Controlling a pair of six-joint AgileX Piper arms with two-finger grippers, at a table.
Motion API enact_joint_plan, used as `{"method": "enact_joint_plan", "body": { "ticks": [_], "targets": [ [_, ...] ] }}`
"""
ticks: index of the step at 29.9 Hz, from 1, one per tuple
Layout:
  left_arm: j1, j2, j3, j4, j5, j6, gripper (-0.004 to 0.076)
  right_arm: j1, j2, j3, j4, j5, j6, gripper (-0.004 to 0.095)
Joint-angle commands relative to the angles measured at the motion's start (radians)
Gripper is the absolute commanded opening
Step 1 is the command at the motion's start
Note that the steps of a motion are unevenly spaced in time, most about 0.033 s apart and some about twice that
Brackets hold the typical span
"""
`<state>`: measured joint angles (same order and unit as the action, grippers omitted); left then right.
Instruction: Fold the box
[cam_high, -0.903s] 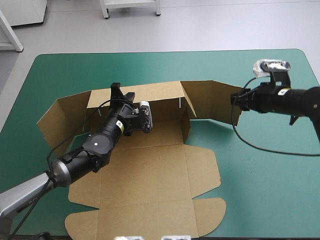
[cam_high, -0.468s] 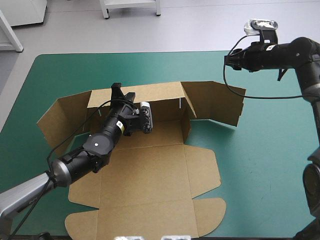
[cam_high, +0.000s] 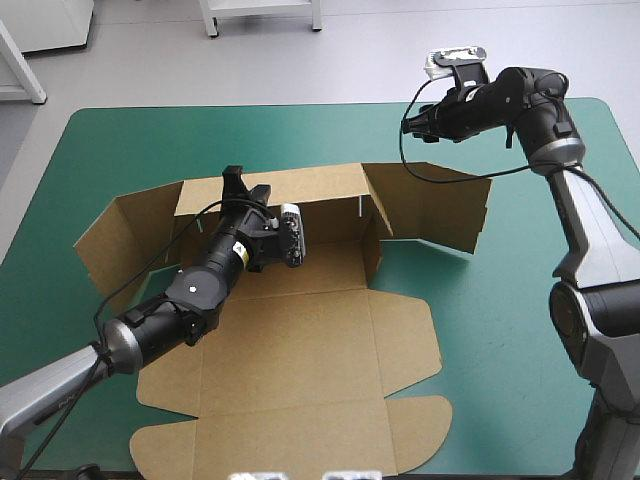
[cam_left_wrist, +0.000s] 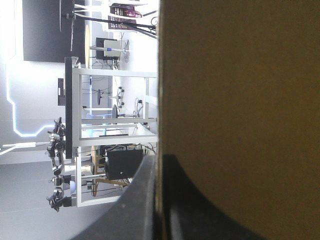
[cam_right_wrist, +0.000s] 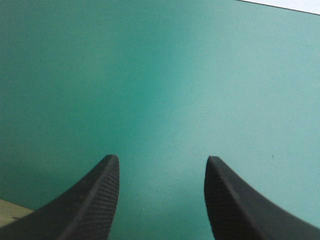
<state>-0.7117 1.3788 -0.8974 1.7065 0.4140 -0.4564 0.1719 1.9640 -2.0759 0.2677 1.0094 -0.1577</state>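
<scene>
From the high view, you see the box (cam_high: 300, 330) lying left of the table's middle, its long axis running left to right. The back wall (cam_high: 310, 190) is raised and the lid (cam_high: 290, 420) lies flat toward the near edge. Your left gripper (cam_high: 236, 186) sits on the back wall's top edge, toward its left end. Your right gripper (cam_high: 408, 126) hangs above the far side of the table, just beyond the right flap (cam_high: 430, 205), which stands up at an angle. That makes the right arm the nearer one to that flap. The box lies toward the near side and to the left of this gripper. The teal-green cover (cam_high: 520, 330) is bare to the right of the box, so you have room to swing in from there.

In the left wrist view, the left gripper (cam_left_wrist: 159, 161) is nearly closed, with the brown board of the box (cam_left_wrist: 240, 100) pinched between its black fingers.

In the right wrist view, the right gripper (cam_right_wrist: 161, 159) stands wide apart and holds nothing. Mostly teal-green cover (cam_right_wrist: 160, 75) lies ahead of it. A sliver of the box (cam_right_wrist: 11, 212) shows beside one finger, so I judge you must turn back toward the flap.
</scene>
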Motion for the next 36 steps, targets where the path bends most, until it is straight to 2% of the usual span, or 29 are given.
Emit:
{"method": "enact_joint_plan", "body": {
  "ticks": [1,9,15,23,27,33,36],
  "targets": [
    [-0.006,-0.033,-0.026,0.03,0.021,-0.019,-0.0008,-0.004,-0.023,-0.041,-0.021,-0.013,0.006,0.0486],
    [-0.006,-0.033,-0.026,0.03,0.021,-0.017,-0.0008,-0.004,0.0,-0.041,-0.026,0.1,-0.013,0.0442],
    [-0.006,-0.033,-0.026,0.03,0.027,-0.017,-0.0008,-0.004,0.0,-0.039,0.012,0.237,-0.064,0.0441],
    [-0.006,-0.033,-0.026,0.03,0.056,-0.017,-0.0008,-0.004,-0.05,-0.015,0.158,0.237,-0.116,0.0441],
    [-0.006,-0.033,-0.026,0.03,0.064,-0.017,-0.0008,-0.004,-0.114,0.078,0.216,0.218,-0.186,0.0414],
    [-0.006,-0.033,-0.026,0.03,0.062,-0.017,-0.0008,-0.004,-0.242,0.317,0.257,0.094,-0.284,0.0377],
    [-0.006,-0.033,-0.026,0.03,0.064,-0.017,-0.0008,-0.004,-0.311,0.464,0.353,0.004,-0.397,0.0377]
  ]
}}
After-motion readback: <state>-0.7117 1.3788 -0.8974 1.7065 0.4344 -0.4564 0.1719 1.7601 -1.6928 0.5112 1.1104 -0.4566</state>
